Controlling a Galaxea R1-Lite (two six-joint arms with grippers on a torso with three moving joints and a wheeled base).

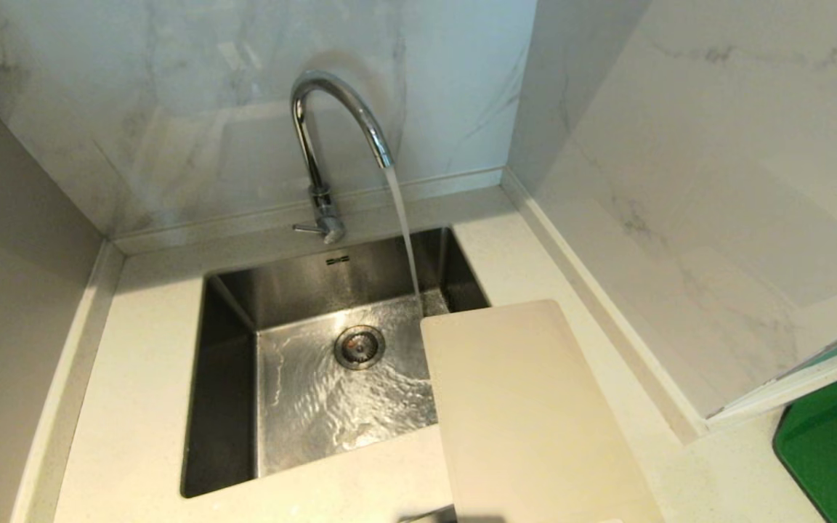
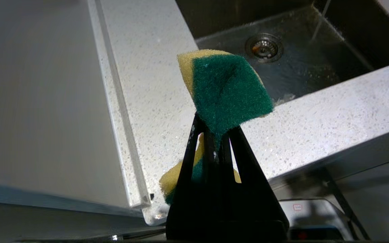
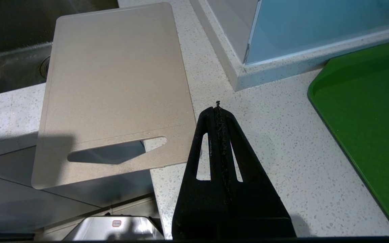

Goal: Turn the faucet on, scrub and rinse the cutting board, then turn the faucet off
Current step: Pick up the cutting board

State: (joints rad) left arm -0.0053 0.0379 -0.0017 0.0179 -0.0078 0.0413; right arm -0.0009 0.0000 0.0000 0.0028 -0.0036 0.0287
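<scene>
Jaws of the left gripper [image 2: 218, 135] are seen pressed together on a soft yellow foam sponge with a dark green scouring face [image 2: 230, 86], which is folded and pinched at its middle so that one half fans out beyond the tips and a yellow corner hangs behind them. Jaws of the right gripper [image 3: 218, 109] are closed flat against each other with nothing between them.

Ahead of the left jaws and below them, the pale speckled stone counter [image 2: 154, 67] is seen, with the stainless steel sink [image 1: 233, 349] beyond the sponge; water is running from the tall chrome gooseneck faucet [image 1: 317, 131] into the basin. The large cream-white rectangular plastic cutting board [image 3: 113, 81] lies just beside the right jaws, flat on the counter, its far corner over the sink and its slot-handle end jutting past the counter's near edge. A dark green flat board [image 3: 366, 118] lies on the jaws' other side, well apart.

The cutting board is judged stiff, fairly light and likely slippery once wet; the overhanging edge by the slot handle is judged the best place for a pinch. The sponge is judged yielding, so firm pressure would be needed.

Both arms are held low in front of the counter edge, outside the head view, grippers pointing forward over the counter.
</scene>
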